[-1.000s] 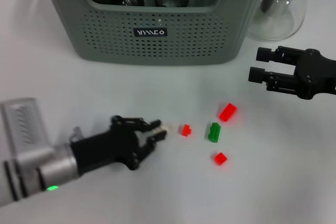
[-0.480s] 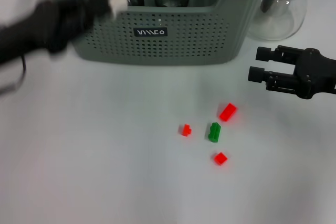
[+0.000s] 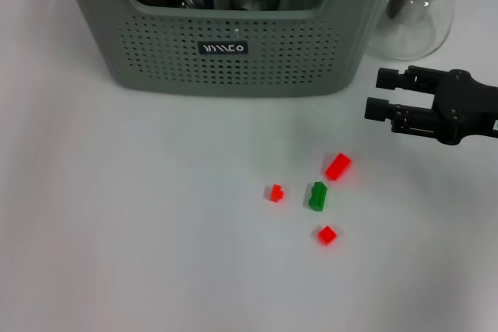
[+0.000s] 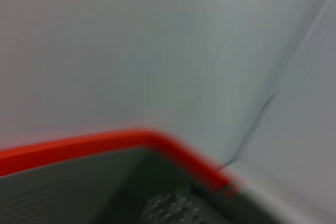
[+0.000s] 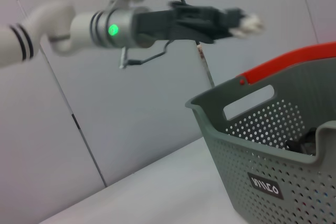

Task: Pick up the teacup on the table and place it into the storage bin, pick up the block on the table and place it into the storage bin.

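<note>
The grey-green storage bin [image 3: 233, 33] stands at the far edge of the white bench [image 3: 140, 231], dark glassware inside it, a clear glass carafe [image 3: 416, 13] just beside its right end. In the right wrist view the left hand [image 5: 239, 20] hangs above the bin, gripping a small pale block [image 5: 251, 23]. Three red blocks [image 3: 338, 166] and a green block [image 3: 317, 196] lie near the open, empty right hand [image 3: 377, 92].

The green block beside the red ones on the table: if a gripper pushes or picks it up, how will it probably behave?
The green block looks like small hard plastic, so it is probably stiff and light. Its flat, boxy shape suggests it would slide, not roll, when pushed. It lies close to the red blocks, so wide jaws might knock them.
</note>
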Robot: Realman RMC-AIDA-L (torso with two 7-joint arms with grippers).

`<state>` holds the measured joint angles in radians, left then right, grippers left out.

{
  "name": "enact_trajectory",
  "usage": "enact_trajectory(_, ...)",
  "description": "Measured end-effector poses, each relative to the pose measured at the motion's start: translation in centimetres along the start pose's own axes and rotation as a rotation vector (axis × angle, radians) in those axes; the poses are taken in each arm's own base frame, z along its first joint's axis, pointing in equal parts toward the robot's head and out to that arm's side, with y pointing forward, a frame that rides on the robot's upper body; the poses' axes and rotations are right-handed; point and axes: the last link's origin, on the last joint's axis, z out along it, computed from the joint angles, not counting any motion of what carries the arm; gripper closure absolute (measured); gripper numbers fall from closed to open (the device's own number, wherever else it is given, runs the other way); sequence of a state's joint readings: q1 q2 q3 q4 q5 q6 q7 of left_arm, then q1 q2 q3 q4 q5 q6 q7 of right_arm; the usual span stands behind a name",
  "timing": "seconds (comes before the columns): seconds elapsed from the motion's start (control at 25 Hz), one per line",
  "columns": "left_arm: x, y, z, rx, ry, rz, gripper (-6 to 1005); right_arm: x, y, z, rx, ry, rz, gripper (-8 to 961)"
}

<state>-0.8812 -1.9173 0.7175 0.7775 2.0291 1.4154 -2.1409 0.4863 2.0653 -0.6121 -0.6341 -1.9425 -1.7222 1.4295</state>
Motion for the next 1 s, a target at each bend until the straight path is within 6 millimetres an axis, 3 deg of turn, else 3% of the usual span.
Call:
enact_trajectory(0.08, 0.6, 0.2, 2.3, 0.131, -0.122, 0.059, 808, 0.0, 0.0, 0.0, -0.001, -0.001, -0.001, 226)
enact_trajectory(0.28, -0.1, 1.3, 6.9, 0.329, -0.306, 0.158, 801, 0.0, 0.0, 0.0, 0.001, -0.001, 0.000, 226)
enact_trajectory(0.44, -1.1, 1.8, 9.3, 0.447, -0.361, 0.230, 796, 0.0, 0.0, 0.0, 0.002, -0.001, 0.000, 226)
enact_trajectory(0.56, -1.2, 2.3, 9.8, 0.471, -0.353, 0.261, 757, 0.1, 0.0, -0.1, 0.007, 0.000, 0.002, 226)
enact_trajectory(0.64, -0.7, 2.5, 9.0, 0.466, -0.307, 0.252, 683, 0.2, 0.0, -0.1, 0.010, 0.000, 0.004, 226)
enact_trajectory(0.72, -0.2, 2.9, 7.1, 0.439, -0.211, 0.224, 610, 0.2, 0.0, -0.1, 0.010, 0.000, 0.004, 226)
enact_trajectory(0.8, -0.1, 3.4, 3.9, 0.386, -0.083, 0.211, 539, 0.2, 0.0, -0.1, 0.011, 0.002, 0.004, 226)
enact_trajectory(1.0, -3.7, 6.1, -4.7, 0.009, 0.204, 0.329, 361, 0.3, 0.0, -0.2, 0.009, 0.004, 0.006, 226)
